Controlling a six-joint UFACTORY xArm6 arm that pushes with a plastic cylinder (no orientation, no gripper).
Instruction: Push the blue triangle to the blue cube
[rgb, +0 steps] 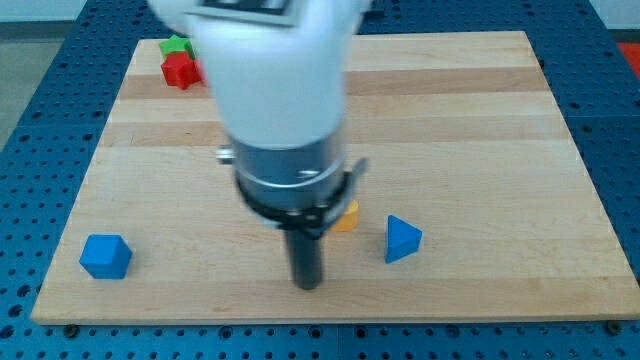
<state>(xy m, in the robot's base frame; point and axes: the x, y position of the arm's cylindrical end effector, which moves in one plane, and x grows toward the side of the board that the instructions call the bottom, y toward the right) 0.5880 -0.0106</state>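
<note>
Camera view: blue triangle (402, 239) right of my tip (307, 285).

The blue triangle (402, 239) lies flat on the board, right of centre near the view's bottom, one corner pointing right. The blue cube (106, 256) sits well apart from it at the board's bottom-left corner.
</note>
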